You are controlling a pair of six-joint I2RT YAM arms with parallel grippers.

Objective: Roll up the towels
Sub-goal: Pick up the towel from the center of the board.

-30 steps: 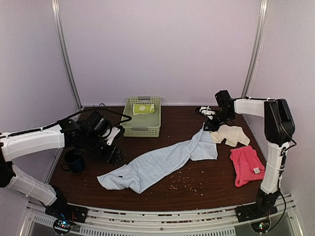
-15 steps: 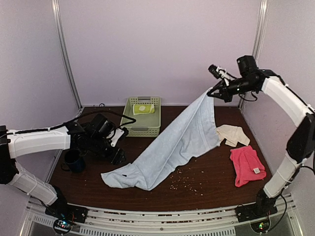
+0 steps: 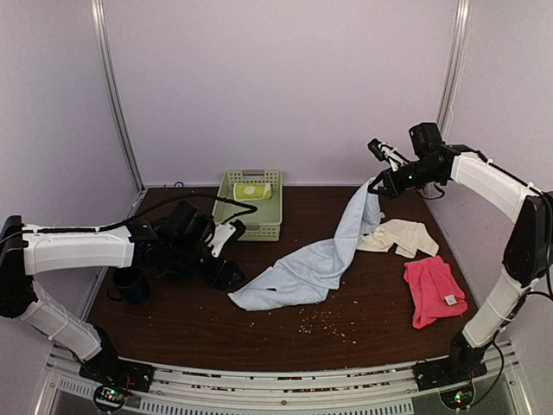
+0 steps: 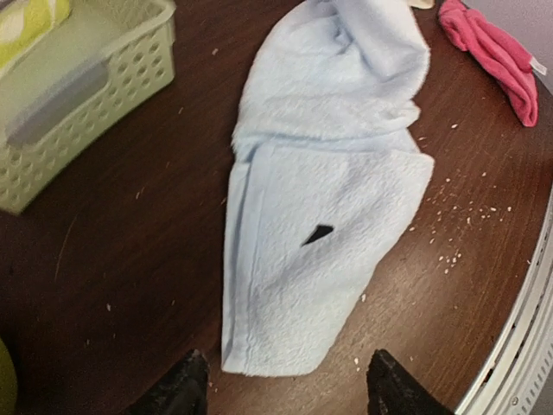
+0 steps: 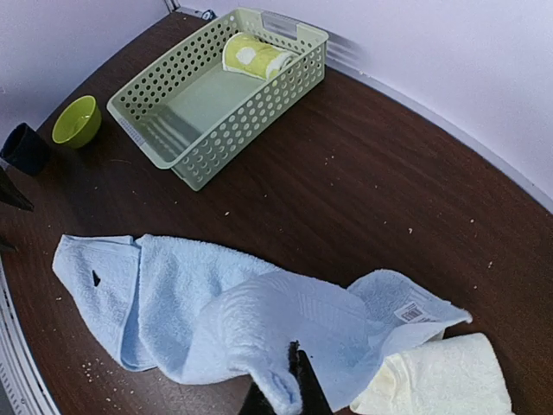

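The light blue towel hangs from one corner pinched in my right gripper, which is shut on it well above the table's back right. The rest of it trails down and lies bunched mid-table. In the right wrist view the fingers clamp a fold of the blue cloth. My left gripper is open and low at the towel's near-left end, its two fingertips hovering above the table just short of the blue towel. A cream towel and a pink towel lie at the right. A lime-green rolled towel sits in the basket.
The green plastic basket stands at the back centre. A dark cup and a green bowl are at the left edge. Crumbs dot the table near the front.
The right gripper shut on the blue towel's corner and lifted it high, then lowered a little. The towel was drawn rightward and bunched. The left gripper followed to the right, staying open.
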